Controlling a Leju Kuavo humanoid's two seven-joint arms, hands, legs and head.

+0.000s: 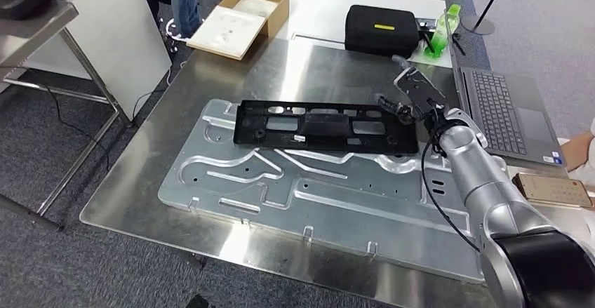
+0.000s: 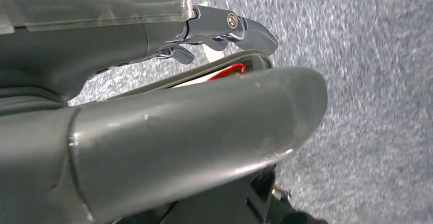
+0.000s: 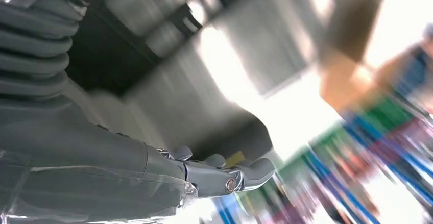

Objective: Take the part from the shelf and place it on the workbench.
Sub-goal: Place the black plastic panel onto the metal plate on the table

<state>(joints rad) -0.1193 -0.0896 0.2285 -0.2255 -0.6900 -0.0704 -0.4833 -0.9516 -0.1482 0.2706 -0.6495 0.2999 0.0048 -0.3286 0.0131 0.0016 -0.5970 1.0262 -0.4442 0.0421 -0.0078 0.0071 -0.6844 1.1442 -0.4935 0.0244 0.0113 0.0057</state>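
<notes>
Black plastic part point(image 1: 324, 127): 1. Metal fixture plate point(image 1: 295, 189): 1. Tables point(image 1: 231, 245): 3. Black case point(image 1: 382, 30): 1. Laptop point(image 1: 505, 115): 1. Green bottle point(image 1: 442, 33): 1. Open cardboard box point(image 1: 242, 17): 1. Robot hands: 2, right hand point(image 1: 414, 94), left hand point(image 2: 153, 132).

Part point(image 1: 326, 127) on fixture plate point(image 1: 309, 196), laptop point(image 1: 502, 115) to its right

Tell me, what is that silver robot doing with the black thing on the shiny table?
The robot's right hand is at the right end of the long black plastic part, which lies flat on the grey metal plate on the steel workbench. Its fingers look spread with nothing in them, so the part seems already set down. The right wrist view is blurred. The left hand hangs over grey carpet, holding nothing. A laptop and a black case sit nearby.
</notes>
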